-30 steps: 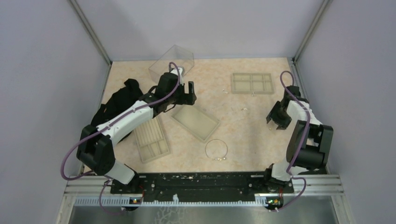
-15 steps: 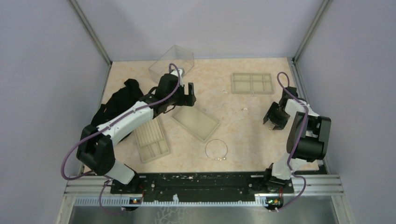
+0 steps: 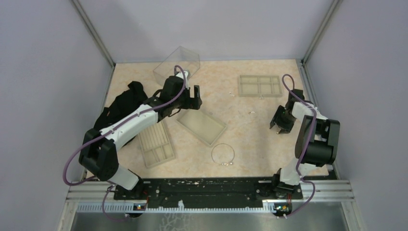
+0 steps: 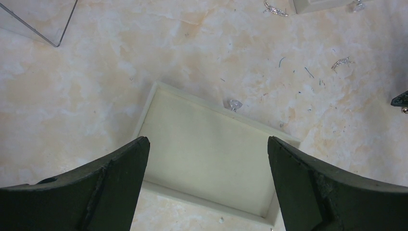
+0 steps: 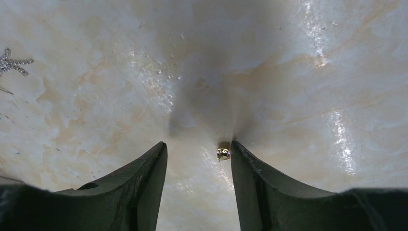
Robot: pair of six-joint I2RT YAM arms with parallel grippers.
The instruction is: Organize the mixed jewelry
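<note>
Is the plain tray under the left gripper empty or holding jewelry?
Empty, as far as visible: the tray floor is bare; one small silver piece lies by its far rim.

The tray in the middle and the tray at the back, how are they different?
The middle tray is one open well; the back tray is split into compartments. The middle tray lies slanted; the back tray sits straight. Both are beige rectangles.
</note>
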